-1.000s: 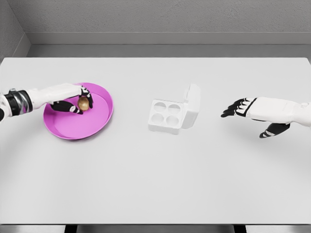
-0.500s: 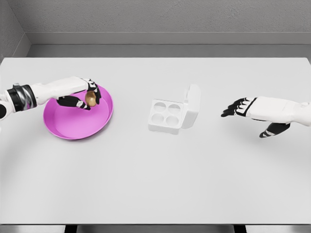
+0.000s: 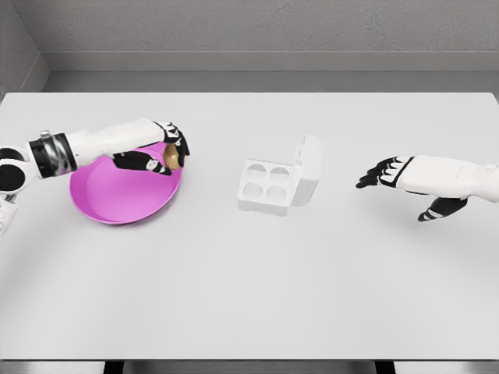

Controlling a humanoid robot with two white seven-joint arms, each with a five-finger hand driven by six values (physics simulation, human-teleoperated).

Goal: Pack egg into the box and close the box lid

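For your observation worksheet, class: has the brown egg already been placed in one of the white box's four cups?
No: the brown egg is held in the left hand at the pink plate's right rim, and all four cups of the white box are empty.

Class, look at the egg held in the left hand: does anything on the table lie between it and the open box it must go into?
Nothing visible does. The left hand holds the egg over the right rim of the pink plate. Only bare table separates it from the box, whose lid stands open on the far side, all four cups empty.

We find the plate (image 3: 117, 206) at frame left, the box (image 3: 269, 187) at centre, both on the table (image 3: 249, 288).
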